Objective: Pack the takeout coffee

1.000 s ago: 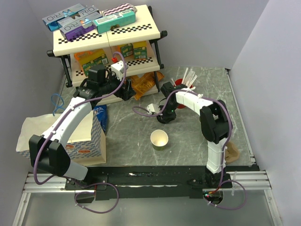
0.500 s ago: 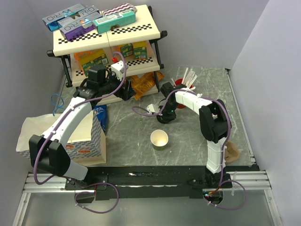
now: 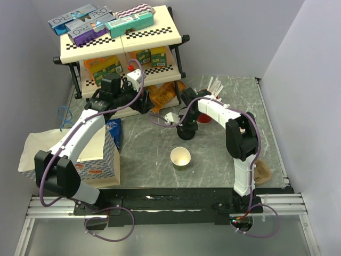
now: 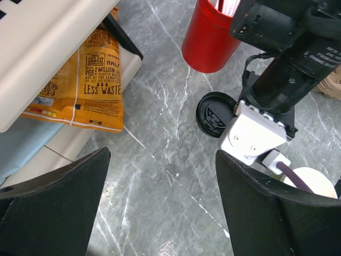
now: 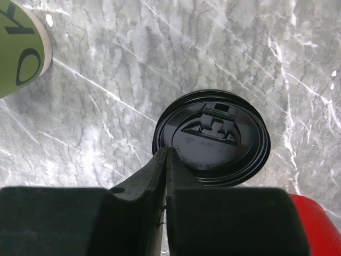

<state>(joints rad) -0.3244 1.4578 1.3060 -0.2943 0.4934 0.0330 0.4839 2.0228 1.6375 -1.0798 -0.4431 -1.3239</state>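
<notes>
The green paper cup (image 3: 180,158) stands upright and open on the table, cream-white inside; it also shows in the right wrist view (image 5: 21,48) and its rim in the left wrist view (image 4: 314,181). The round black lid (image 5: 213,136) lies beside the red cup, and also shows in the left wrist view (image 4: 216,114). My right gripper (image 5: 168,152) is shut, its tips just over the lid's near rim; it stands just behind the cup (image 3: 185,130). My left gripper (image 4: 165,213) is open and empty above the table by the shelf (image 3: 144,104).
A red cup (image 3: 204,118) of white sticks stands behind the right gripper (image 4: 210,37). A three-level shelf (image 3: 122,42) holds boxes, with orange snack bags (image 4: 90,80) on its lowest level. A checkered paper bag (image 3: 96,154) is at the left, a cardboard carrier (image 3: 262,173) at the right edge.
My right wrist has shifted slightly back and left over the lid. The left arm and the green cup have not moved.
</notes>
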